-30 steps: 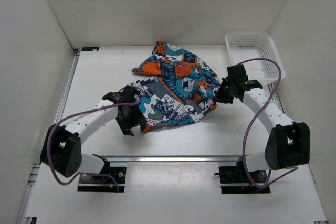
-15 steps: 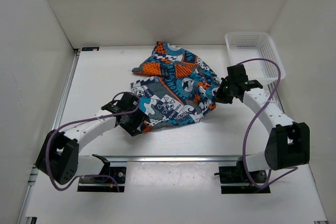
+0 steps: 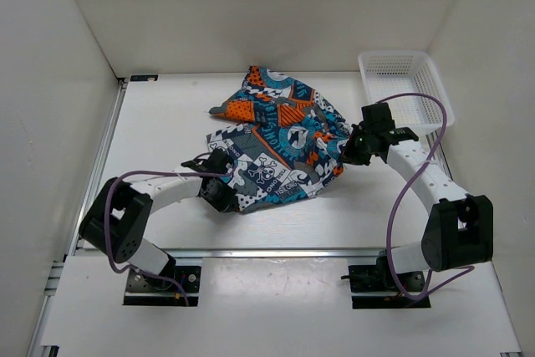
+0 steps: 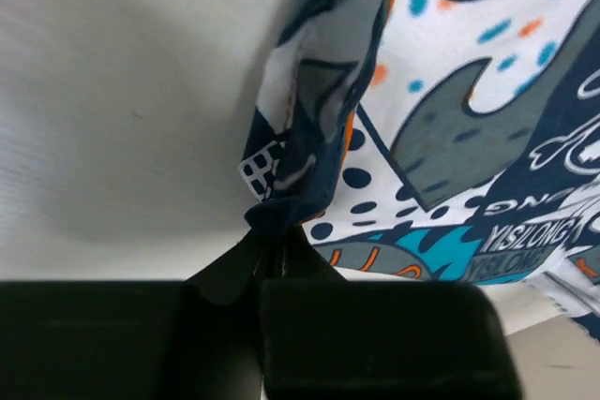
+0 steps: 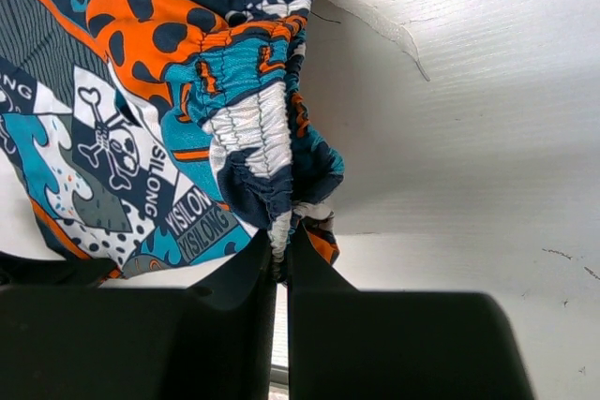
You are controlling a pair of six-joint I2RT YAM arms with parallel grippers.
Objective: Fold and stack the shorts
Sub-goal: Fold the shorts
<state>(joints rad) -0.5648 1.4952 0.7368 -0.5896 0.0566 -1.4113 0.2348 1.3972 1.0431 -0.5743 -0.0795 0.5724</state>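
Mid-frame on the table [image 3: 159,123], the shorts [image 3: 280,140]. At their lower-left corner, pinching a fold, the left end effector [image 3: 219,192]; at their right edge, gripping the waistband, the right end effector [image 3: 349,150]. In the upper right, apart from the shorts, a basket [image 3: 401,81].

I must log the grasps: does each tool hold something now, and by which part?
Both hold the shorts. The left tool pinches a folded corner of the cloth edge; the right tool pinches the gathered elastic waistband.
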